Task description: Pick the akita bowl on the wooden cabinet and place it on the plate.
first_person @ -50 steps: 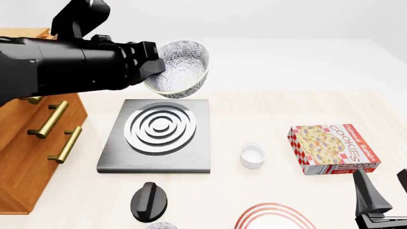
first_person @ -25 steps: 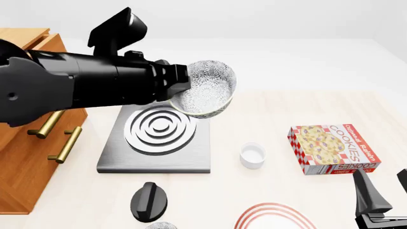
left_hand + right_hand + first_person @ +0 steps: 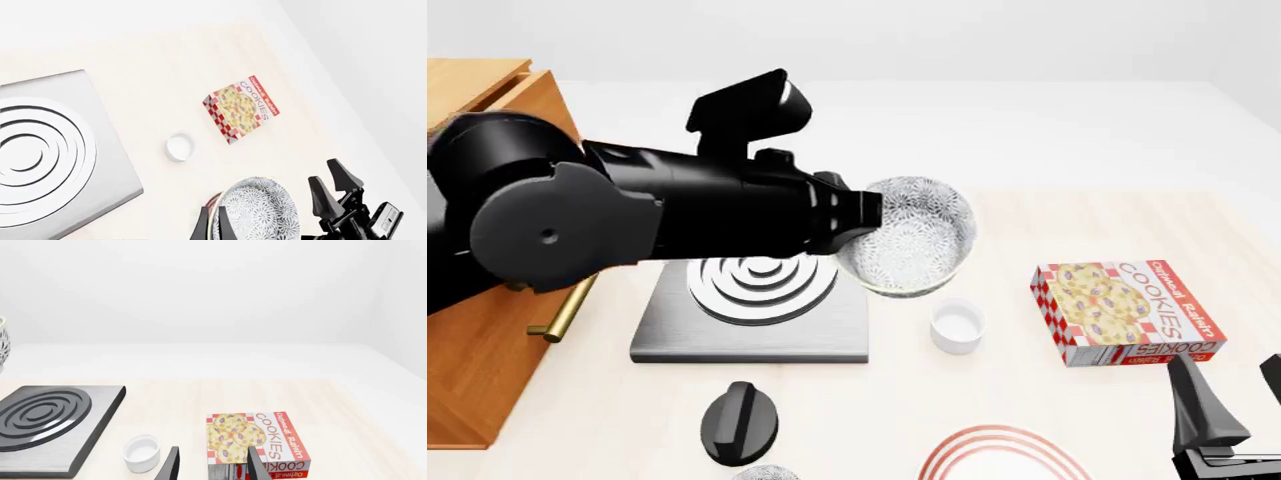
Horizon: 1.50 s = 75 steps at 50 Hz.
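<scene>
Looking from the near edge, we see the plate (image 3: 1004,455), then the right gripper (image 3: 1229,412) idle with jaws parted and empty. Farther out, our left gripper (image 3: 857,218) pinches the akita bowl (image 3: 910,236) by its rim, aloft by the stove (image 3: 754,292). Glossy, rigid, probably breakable: we judge a rim pinch slip-prone.

Walls: plain white, unmarked.
Worktop (image 3: 1054,215): pale wood grain, far edge meeting a white surface.
Light: even, soft, diffuse.
</scene>
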Tool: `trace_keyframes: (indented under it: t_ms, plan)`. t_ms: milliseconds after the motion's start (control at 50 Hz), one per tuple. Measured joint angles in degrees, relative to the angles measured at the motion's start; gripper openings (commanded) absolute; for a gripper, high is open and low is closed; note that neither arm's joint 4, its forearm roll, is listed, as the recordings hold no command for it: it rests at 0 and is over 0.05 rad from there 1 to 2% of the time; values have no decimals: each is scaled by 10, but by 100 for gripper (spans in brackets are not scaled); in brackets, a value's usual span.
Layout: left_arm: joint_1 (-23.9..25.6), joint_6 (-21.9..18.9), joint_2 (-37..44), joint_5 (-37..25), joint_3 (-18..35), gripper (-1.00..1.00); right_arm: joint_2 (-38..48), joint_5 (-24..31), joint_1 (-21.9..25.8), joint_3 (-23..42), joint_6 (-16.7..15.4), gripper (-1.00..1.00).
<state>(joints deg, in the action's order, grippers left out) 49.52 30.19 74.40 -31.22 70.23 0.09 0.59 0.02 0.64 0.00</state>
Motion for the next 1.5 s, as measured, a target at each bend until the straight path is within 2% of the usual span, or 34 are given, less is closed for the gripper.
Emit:
trace_keyframes:
  t_ms: [880,1500]
  plan:
    - [71,15,34,26,-27,-100,0,0,0,0,0,100]
    - [72,20,86,82,-62,-100,0,0,0,0,0,100]
